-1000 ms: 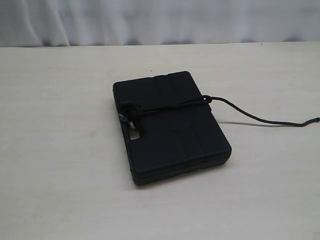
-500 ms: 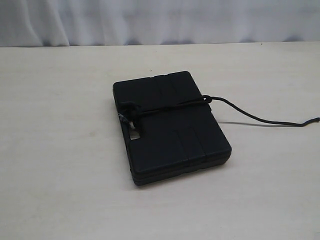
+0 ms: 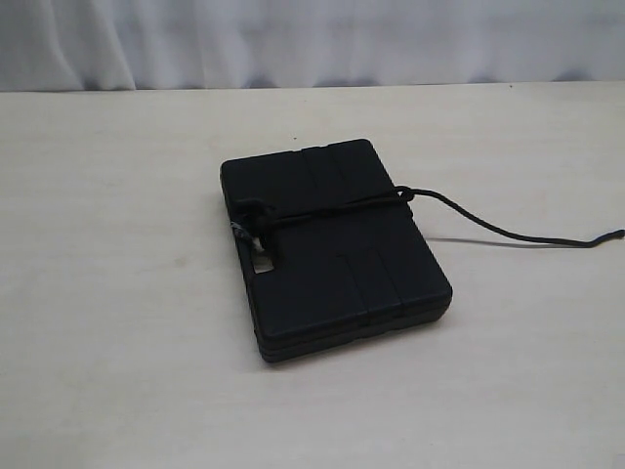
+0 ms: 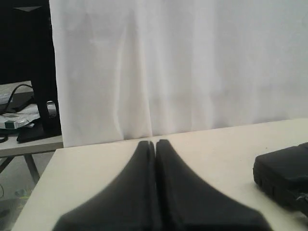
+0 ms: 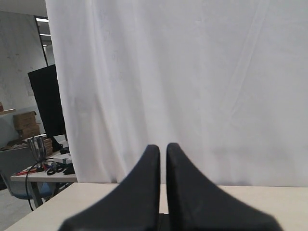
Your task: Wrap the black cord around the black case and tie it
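- The left gripper [image 4: 155, 143] is shut tight. Its two dark fingers press together and hold nothing.
- The right gripper [image 5: 162, 147] is closed too, with only a thin line between its fingers. It is empty.
- Both arms seem pulled back and held level, well above the pale wooden counter [image 3: 117, 342]. Neither one shows in the exterior view.
- The flat black plastic case [image 3: 332, 283] with rounded corners lies flat on the counter. It is ahead of the left gripper and off to one side, well apart from it [image 4: 281, 173]. The right wrist view does not show it.
- The thin black braided cord [image 3: 337, 208] runs across the top of the case. There is a lump that looks like a knot [image 3: 256, 220] by the handle hole.
- The cord's loose tail [image 3: 518, 236] trails away from the case over the counter, toward the right gripper's side.
- I think the case is hard and stiff, and its smooth plastic may slide if it is pushed.
- The cord looks soft, floppy and a bit rough, so a knot should hold.
- The best place to pinch it is the loose tail, where it lies free on the counter.
- The wrapping and tying look done, or nearly so.
- Far past both grippers hangs a white curtain [image 3: 293, 39].
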Robot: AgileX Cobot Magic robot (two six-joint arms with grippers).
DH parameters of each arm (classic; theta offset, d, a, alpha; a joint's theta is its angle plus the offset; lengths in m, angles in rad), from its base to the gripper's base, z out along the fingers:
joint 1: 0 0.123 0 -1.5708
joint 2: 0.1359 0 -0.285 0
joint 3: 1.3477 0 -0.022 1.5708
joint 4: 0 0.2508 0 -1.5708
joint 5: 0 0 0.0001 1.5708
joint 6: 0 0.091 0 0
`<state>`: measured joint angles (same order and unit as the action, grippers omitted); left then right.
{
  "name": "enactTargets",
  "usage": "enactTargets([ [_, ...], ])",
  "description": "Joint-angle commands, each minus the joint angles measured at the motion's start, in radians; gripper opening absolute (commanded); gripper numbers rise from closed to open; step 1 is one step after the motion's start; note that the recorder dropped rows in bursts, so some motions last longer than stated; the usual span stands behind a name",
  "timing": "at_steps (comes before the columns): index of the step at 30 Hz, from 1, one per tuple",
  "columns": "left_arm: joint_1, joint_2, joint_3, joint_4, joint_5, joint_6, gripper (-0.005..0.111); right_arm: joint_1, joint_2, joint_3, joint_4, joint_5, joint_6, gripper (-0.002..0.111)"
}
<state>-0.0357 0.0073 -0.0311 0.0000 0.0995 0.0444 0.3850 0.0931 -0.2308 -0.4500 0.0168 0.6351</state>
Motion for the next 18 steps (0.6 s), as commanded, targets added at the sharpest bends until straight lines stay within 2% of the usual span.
enactTargets([
  [1,0.002,-0.007,0.031,0.026,-0.008,0.015,0.0,0.002,-0.005,0.005,0.001,-0.005,0.005,0.004],
  [10,0.002,-0.007,0.031,0.051,0.133,0.015,0.0,0.002,-0.005,0.005,0.001,-0.005,0.005,0.004],
  [13,0.002,-0.007,0.031,0.051,0.18,0.063,0.0,0.002,-0.005,0.005,0.001,-0.005,0.005,0.004],
  [18,0.002,-0.007,0.031,0.051,0.205,0.09,0.0,0.002,-0.005,0.005,0.001,-0.005,0.005,0.004],
])
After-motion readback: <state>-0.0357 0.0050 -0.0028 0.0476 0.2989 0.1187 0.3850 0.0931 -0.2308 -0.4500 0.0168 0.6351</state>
